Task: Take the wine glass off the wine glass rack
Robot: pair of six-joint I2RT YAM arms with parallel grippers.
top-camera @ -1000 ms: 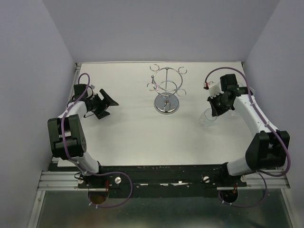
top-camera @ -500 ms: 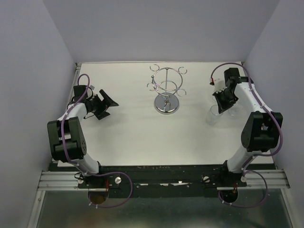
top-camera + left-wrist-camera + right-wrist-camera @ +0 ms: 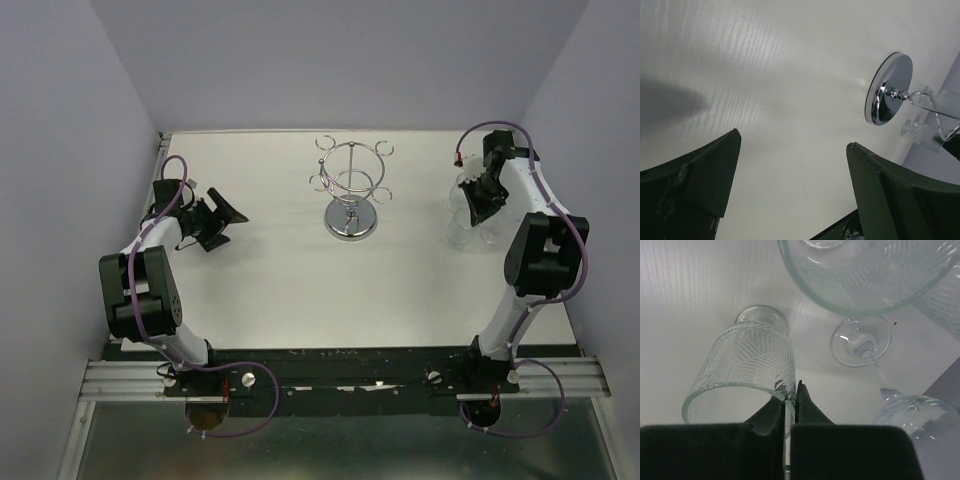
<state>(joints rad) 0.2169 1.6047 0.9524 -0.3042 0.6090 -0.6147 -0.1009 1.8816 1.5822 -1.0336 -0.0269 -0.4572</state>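
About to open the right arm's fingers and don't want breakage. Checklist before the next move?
1. Wine glass rack bare: ok, nothing hangs on it in the top view.
2. Right fingers pinching the wine glass rim: ok, shut on its wall.
3. Wine glass seated on the table: cannot tell.
4. Room around it: not ok, a stemmed glass and another drinking glass are close by.
5. Left fingers open, away from the rack: ok.
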